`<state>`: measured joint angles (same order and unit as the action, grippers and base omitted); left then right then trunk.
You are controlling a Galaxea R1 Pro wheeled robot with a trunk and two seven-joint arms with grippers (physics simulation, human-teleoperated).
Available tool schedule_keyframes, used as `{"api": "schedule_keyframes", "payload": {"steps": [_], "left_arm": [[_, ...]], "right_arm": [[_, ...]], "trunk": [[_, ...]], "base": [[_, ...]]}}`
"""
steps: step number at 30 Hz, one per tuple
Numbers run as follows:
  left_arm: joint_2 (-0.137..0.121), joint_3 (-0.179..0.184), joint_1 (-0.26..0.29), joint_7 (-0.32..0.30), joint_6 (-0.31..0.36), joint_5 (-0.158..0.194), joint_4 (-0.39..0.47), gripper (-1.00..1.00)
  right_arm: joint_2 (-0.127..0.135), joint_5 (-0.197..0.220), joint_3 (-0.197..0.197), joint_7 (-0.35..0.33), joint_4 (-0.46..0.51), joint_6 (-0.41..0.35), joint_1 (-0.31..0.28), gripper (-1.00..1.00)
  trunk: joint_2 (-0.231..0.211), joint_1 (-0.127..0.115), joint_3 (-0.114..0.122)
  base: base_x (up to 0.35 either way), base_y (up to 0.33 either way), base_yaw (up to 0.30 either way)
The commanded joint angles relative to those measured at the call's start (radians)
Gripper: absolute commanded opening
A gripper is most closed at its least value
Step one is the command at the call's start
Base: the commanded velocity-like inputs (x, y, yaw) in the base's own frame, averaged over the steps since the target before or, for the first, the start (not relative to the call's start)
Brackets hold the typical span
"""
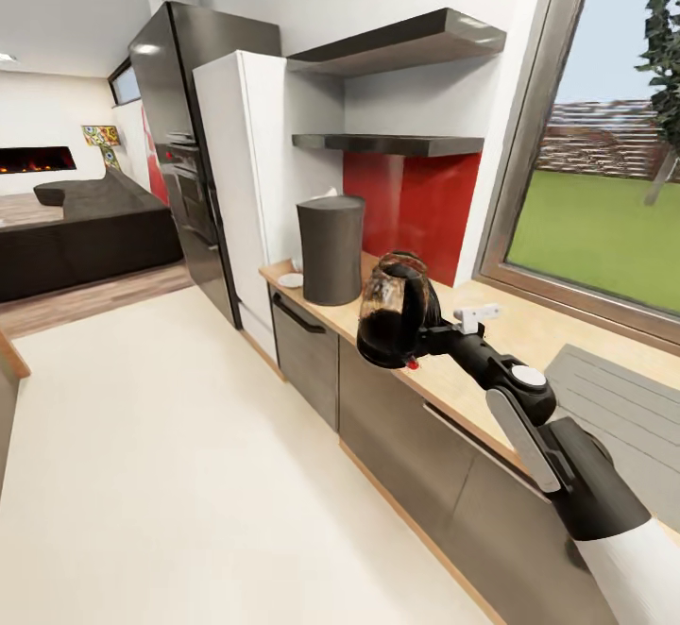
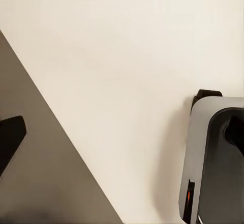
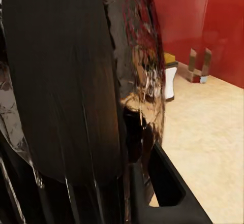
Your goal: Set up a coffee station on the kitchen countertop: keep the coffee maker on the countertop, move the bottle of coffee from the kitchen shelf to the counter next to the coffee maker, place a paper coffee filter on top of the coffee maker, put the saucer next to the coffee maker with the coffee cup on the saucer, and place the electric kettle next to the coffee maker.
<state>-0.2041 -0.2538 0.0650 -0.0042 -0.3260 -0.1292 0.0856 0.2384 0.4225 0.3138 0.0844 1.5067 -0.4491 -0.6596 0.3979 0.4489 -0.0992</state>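
Observation:
My right gripper (image 1: pixel 433 334) is shut on the black handle of the electric kettle (image 1: pixel 395 309), a rounded glass kettle held in the air over the front edge of the kitchen countertop (image 1: pixel 529 332). In the right wrist view the kettle (image 3: pixel 76 92) is very close to the camera. The coffee maker (image 1: pixel 331 249) stands at the counter's far end, with something pale, perhaps the paper coffee filter (image 1: pixel 327 194), on top. The white saucer (image 1: pixel 291 279) lies beside it. The bottle of coffee (image 3: pixel 170 80) stands on the counter by the red backsplash. One dark left fingertip (image 2: pixel 10 138) shows over a grey-brown surface, the other over my base.
The thin black kitchen shelf (image 1: pixel 387 143) hangs above the coffee maker, under a thicker dark shelf (image 1: pixel 406 40). A white tall cabinet (image 1: pixel 236 181) and black fridge (image 1: pixel 179 134) stand beyond. The steel sink (image 1: pixel 614 398) is inset at the right. Pale floor (image 1: pixel 170 455) lies open at the left.

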Motion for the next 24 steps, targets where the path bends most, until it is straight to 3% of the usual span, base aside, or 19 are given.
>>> {"api": "schedule_keyframes", "payload": {"steps": [1,10,15,24], "left_arm": [[0.0,-0.009,0.001,0.0,-0.004,-0.01,-0.001,1.0],[-0.001,-0.009,0.001,0.0,-0.004,-0.011,-0.001,1.0],[-0.001,-0.009,0.001,0.0,-0.004,-0.012,-0.001,1.0],[-0.001,-0.009,0.001,0.0,-0.004,-0.011,-0.001,1.0]], "right_arm": [[0.001,0.009,0.002,0.009,0.002,-0.003,-0.002,-1.0],[0.001,0.003,0.002,0.013,-0.027,0.002,-0.002,-1.0],[0.0,0.003,0.002,0.015,-0.081,0.016,-0.002,-1.0],[-0.001,0.003,0.004,0.015,-0.244,0.238,-0.002,-1.0]], "trunk": [[0.002,0.001,-0.002],[0.002,0.001,-0.002],[0.002,0.001,-0.002],[0.002,0.001,-0.002]], "base": [[0.306,0.159,0.0],[0.305,0.153,0.0],[0.131,0.045,0.0],[0.01,0.003,0.0]]}}
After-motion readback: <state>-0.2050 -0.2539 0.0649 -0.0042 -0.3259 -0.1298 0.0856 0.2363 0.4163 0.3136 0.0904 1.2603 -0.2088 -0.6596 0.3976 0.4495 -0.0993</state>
